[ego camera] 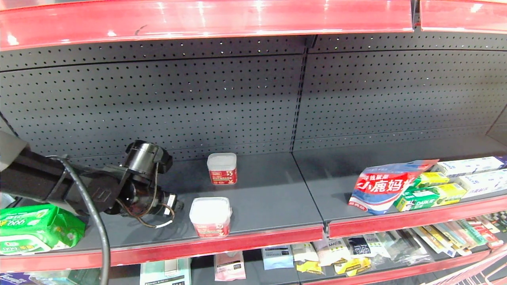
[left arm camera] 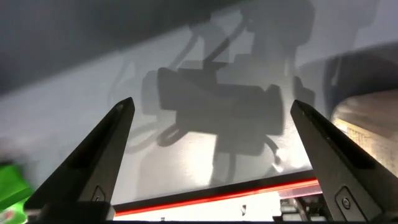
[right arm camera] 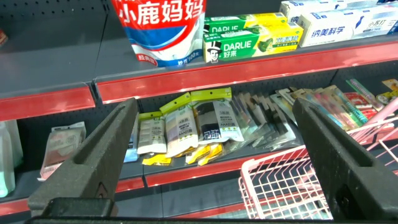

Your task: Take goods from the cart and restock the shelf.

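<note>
Two white tubs with red labels stand on the grey shelf (ego camera: pixel 273 194): one at the back (ego camera: pixel 222 168), one near the front lip (ego camera: pixel 210 215). My left arm (ego camera: pixel 119 190) lies over the shelf just left of the front tub. My left gripper (left arm camera: pixel 211 104) is open over bare shelf with nothing between its fingers, and a pale rounded rim (left arm camera: pixel 373 118) shows off to one side. My right gripper (right arm camera: pixel 214 102) is open and empty, held in front of the lower shelves above the pink wire cart (right arm camera: pixel 280 186).
A green wipes pack (ego camera: pixel 35 229) lies at the shelf's left end. A red, white and blue pouch (ego camera: pixel 384 186) and toothpaste boxes (ego camera: pixel 431 194) fill the right bay. Hanging packets (right arm camera: pixel 186 127) line the shelf below. A red shelf lip (ego camera: pixel 206 245) runs along the front.
</note>
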`<state>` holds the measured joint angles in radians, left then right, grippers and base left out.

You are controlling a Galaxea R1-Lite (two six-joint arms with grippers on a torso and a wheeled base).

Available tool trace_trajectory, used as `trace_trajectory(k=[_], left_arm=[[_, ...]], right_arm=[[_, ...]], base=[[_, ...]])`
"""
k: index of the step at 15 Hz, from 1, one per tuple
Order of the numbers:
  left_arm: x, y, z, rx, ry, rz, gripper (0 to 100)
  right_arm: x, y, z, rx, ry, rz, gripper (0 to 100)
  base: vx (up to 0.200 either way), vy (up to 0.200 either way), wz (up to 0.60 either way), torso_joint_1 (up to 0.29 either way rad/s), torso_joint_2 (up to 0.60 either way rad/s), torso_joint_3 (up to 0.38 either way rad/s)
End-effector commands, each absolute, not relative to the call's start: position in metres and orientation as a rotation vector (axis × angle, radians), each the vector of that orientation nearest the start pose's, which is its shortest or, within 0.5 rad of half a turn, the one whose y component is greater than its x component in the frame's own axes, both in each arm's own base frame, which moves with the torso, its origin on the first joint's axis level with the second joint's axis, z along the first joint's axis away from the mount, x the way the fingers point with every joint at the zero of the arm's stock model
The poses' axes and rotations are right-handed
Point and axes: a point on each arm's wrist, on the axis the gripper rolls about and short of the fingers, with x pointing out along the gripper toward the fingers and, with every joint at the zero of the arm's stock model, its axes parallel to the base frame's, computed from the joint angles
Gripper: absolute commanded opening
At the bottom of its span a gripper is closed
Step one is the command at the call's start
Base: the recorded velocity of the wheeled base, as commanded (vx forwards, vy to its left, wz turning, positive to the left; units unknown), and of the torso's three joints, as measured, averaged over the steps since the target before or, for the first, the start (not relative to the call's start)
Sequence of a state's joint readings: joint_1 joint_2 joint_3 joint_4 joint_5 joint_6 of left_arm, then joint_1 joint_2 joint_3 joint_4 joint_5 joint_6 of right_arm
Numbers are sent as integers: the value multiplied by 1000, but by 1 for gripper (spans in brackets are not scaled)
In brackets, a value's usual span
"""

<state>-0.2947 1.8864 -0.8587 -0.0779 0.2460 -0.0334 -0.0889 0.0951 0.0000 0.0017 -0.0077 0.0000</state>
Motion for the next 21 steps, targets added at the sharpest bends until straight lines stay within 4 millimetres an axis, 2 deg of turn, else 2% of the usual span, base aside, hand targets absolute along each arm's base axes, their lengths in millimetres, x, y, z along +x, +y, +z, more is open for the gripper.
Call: trace_trajectory(k=[1,2,3,5,8,14,17,18,19,20,21], left_arm=[[278,-71,123,189,849,-12,100],[272,-69,129,185,839,-15,100],[253,-64,141,175,806,-20,100],[225,-57,149,166,776,-23,100],[167,-41,161,141,683,-27,100],[63,-15,197,82,299,-143,100],[16,-3,194,145,167,-239,100],[-11,4,185,173,124,-297,100],[-27,8,176,173,92,-333,100],[-30,9,173,172,85,-341,100],[-52,15,158,166,35,-343,100]], right_arm=[[-15,1,77,4,98,-97,100],[-15,1,77,4,98,-97,100],[-15,1,77,4,98,-97,100],[-15,1,77,4,98,-97,100],[-15,1,77,4,98,-97,100],[-15,1,77,4,98,-97,100],[-15,1,77,4,98,-97,100],[-15,1,77,4,98,-97,100],[-15,1,77,4,98,-97,100],[-15,1,77,4,98,-97,100],[-15,1,77,4,98,-97,100]], base=[[0,0,0,0,0,0],[0,0,0,0,0,0],[0,0,0,0,0,0],[0,0,0,0,0,0],[0,0,0,0,0,0],[0,0,0,0,0,0],[0,0,0,0,0,0],[0,0,0,0,0,0],[0,0,0,0,0,0],[0,0,0,0,0,0],[0,0,0,0,0,0]])
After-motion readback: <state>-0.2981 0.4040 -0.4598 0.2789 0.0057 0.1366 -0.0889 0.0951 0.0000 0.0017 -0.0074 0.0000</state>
